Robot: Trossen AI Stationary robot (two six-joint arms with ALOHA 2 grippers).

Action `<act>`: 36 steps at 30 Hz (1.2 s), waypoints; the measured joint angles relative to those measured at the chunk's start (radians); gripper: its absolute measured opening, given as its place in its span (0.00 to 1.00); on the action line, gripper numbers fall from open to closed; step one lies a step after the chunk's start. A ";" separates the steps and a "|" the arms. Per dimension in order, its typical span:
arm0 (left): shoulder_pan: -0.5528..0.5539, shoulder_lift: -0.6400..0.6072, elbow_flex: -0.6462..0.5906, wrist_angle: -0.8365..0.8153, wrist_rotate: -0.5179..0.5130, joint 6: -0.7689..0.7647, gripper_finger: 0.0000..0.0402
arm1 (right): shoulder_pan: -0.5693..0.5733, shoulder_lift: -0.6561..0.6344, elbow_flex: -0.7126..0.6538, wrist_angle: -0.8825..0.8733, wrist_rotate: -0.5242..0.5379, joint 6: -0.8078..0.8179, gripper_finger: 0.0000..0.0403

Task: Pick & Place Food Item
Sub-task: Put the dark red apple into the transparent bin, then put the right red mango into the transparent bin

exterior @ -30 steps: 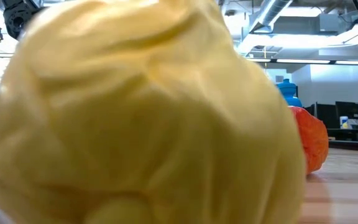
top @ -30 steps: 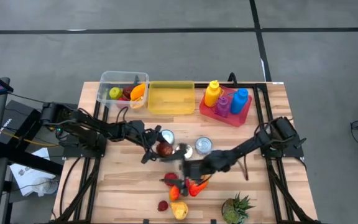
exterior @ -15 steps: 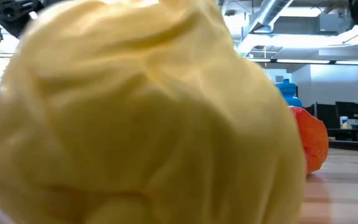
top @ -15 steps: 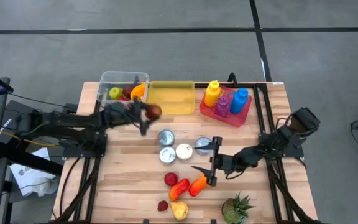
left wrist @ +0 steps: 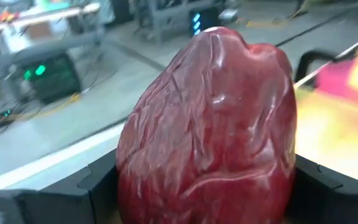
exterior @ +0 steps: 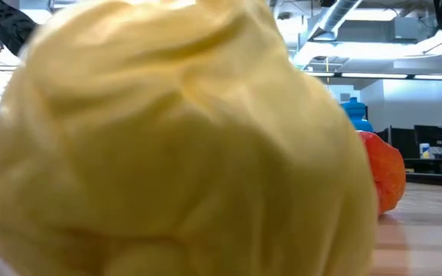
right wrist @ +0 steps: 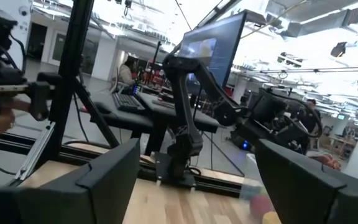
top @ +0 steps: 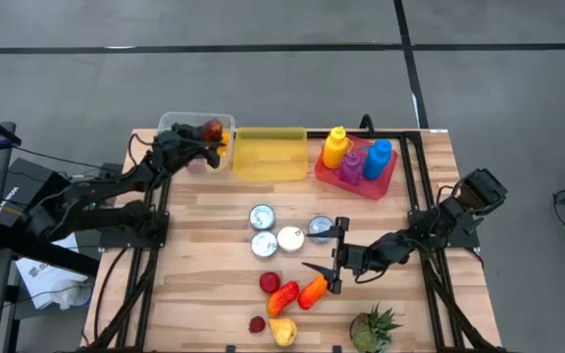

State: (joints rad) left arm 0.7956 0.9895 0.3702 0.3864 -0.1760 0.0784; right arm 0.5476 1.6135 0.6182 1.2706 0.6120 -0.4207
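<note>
A dark red, wrinkled fruit (top: 212,128) hangs over the right part of a clear container (top: 170,125) at the table's far left, with my left gripper (top: 207,133) shut on it. In the left wrist view the red fruit (left wrist: 210,130) fills the space between the fingers. The container holds a green piece and an orange piece (top: 222,143). My right gripper (top: 328,255) stands open above the table's middle right, beside the cans and just beyond an orange pepper (top: 312,290). Nothing is between its fingers (right wrist: 110,174). My left gripper pinches the red fruit by its two opposite sides (left wrist: 129,174) between its two fingers (left wrist: 98,183). The fingers come nearly level from the table's left, slanting toward the far edge. The fruit is lifted clear, above the clear container.
A yellow bin (top: 269,155) and a red tray with bottles (top: 356,162) stand along the far edge. Several cans (top: 263,217) sit mid-table. Near the front lie red pieces (top: 270,282), a red pepper (top: 282,297), a pineapple (top: 371,331) and a yellow fruit (exterior: 175,138) that blocks the low view.
My left gripper has swung up from beside the cans toward the table's far left, carrying the red fruit over the clear container. My right gripper has drawn back from the peppers toward the right edge, then kept still, its fingers open throughout.
</note>
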 joint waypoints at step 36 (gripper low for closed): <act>-0.077 -0.250 0.000 -0.021 0.124 0.015 0.95 | -0.042 -0.106 0.144 -0.832 -0.031 0.377 0.77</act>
State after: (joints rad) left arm 0.7191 0.7400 0.3702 0.3659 -0.0523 0.0933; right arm 0.5057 1.5074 0.7622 0.4389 0.5811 -0.0436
